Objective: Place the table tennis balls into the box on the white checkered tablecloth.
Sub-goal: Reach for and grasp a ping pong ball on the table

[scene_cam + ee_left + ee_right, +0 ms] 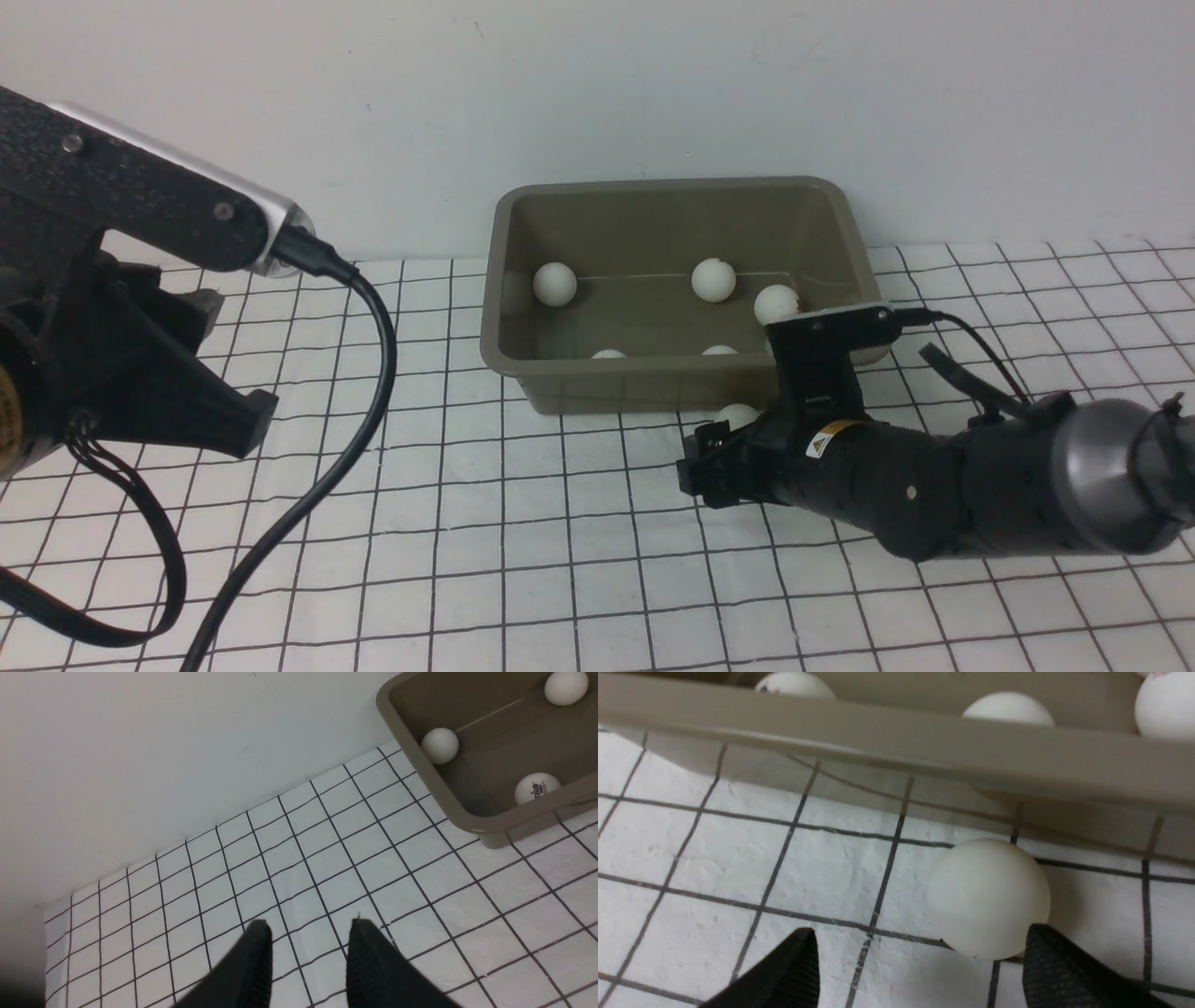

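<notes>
The olive-grey box (672,184) stands on the white checkered tablecloth (523,560) near the back wall. Several table tennis balls lie inside it, among them one (555,283) at its left and one (713,279) near the far wall. One more ball (738,415) rests on the cloth just before the box's front wall. My right gripper (695,467) is low over the cloth right in front of this ball (987,898). It (920,931) is open, and one fingertip (1045,952) is at the ball's edge. My left gripper (309,924) hangs open and empty over the cloth, left of the box (467,821).
A white wall rises directly behind the box. The box's flared rim (896,737) overhangs the cloth close ahead of my right fingers. A black cable (373,373) loops down from the left arm over the cloth.
</notes>
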